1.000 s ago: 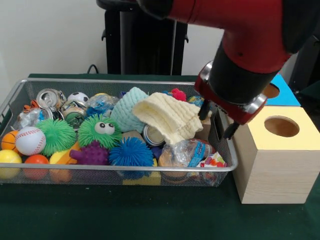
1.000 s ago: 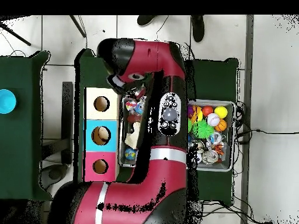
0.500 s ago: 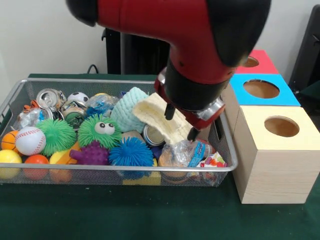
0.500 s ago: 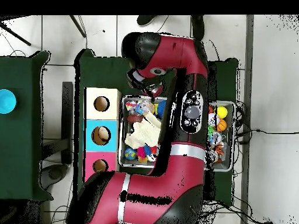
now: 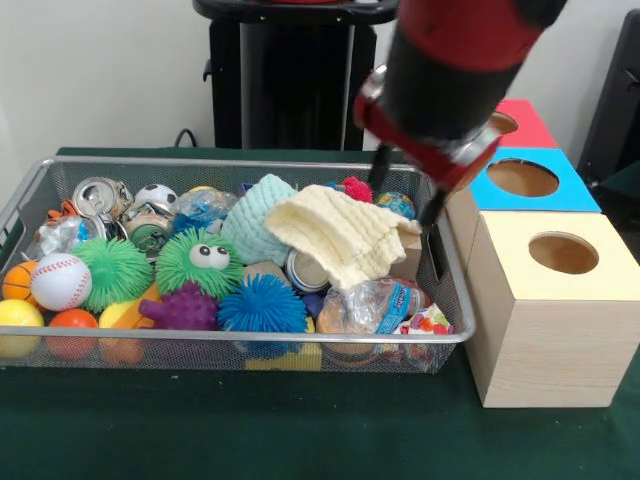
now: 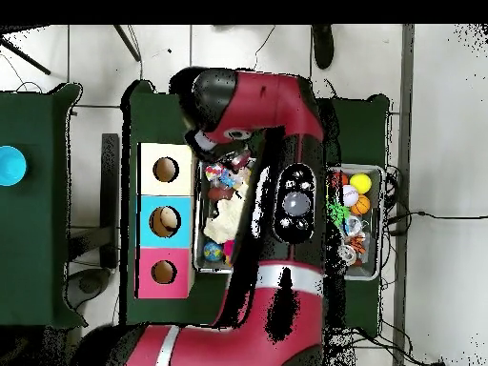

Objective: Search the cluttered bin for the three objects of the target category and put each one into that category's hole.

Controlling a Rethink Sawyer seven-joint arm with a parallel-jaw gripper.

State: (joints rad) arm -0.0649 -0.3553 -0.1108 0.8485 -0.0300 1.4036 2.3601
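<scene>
The tool hangs above the right end of the wire bin, its two dark prongs apart and holding nothing. Just below it the pale yellow knitted cloth lies draped over a can and a crumpled bottle. A pale object shows in the blue box hole; the yellow and red ones look empty, though their depths are hidden. One object appears sorted already, so two target objects seem left to find.

gripper risen off yellow cloth — swung back toward the boxes
</scene>
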